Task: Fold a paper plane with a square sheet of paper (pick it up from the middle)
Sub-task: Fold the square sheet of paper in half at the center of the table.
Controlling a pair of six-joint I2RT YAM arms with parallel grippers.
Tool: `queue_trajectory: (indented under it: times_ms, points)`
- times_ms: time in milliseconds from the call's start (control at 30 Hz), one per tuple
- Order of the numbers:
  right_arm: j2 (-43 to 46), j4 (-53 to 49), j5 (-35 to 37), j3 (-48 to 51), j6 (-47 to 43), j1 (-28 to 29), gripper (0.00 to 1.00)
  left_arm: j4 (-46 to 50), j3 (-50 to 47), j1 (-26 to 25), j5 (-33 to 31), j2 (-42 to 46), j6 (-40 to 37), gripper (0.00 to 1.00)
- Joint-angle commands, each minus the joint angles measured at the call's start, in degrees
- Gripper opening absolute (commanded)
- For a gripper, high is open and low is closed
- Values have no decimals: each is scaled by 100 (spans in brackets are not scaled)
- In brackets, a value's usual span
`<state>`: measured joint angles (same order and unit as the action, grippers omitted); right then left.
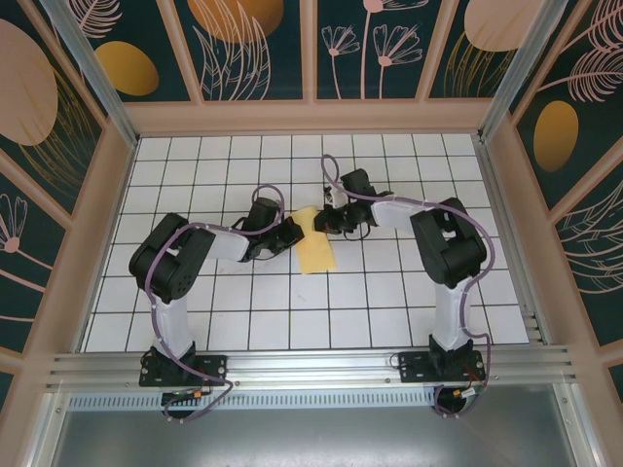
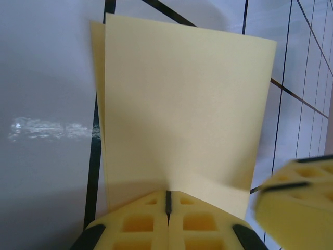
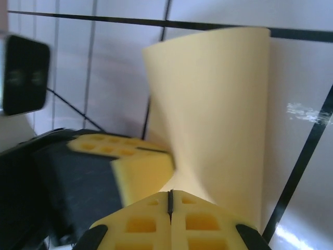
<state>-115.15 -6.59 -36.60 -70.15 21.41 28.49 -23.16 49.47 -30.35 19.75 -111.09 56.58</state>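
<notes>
Arm bases: 2 black-and-white jointed arms, left arm (image 1: 165,272) and right arm (image 1: 448,248), stand on a ribbed aluminium rail (image 1: 311,368) at the near edge.
Left gripper (image 2: 167,200): 2 yellow foam pads with square waffle pockets, pressed flat together; the lower edge of the pale-yellow folded sheet of thin paper (image 2: 182,114) runs into the seam between them, so they pinch it.
Right gripper (image 3: 170,198): the same pocketed yellow foam, pads closed on each other with the sheet's bottom corner nipped in the seam; the left gripper's blurred pad sits just beside it.
Sheet, texture and shape: matt and smooth; 2 layers show at its left edge in the left wrist view; it curls into a soft curve in the right wrist view.
Sheet, place: between both grippers near the table's middle, its free end lying on the tabletop toward the arms (image 1: 316,248).
Table: glossy white top with a black square grid (image 1: 195,292).
Walls: dark-teal panels printed with peach leaves and flowers (image 1: 263,49).
</notes>
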Motion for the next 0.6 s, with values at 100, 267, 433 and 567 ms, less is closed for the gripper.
queue_trajectory:
  times_ms: [100, 267, 433, 567]
  points:
    - [-355, 200, -171, -206, 205, -43, 0, 1007, -219, -50, -506, -712, -194, 7]
    - [-534, 144, 182, -84, 271, -211, 0, 1116, -235, -50, -563, -679, -193, 6]
    - [-487, 192, 488, 192, 385, -566, 0, 1222, -280, -50, -653, -667, -186, 6]
    - [-158, 340, 511, 339, 461, -735, 0, 1203, -315, -51, -656, -659, -184, 5]
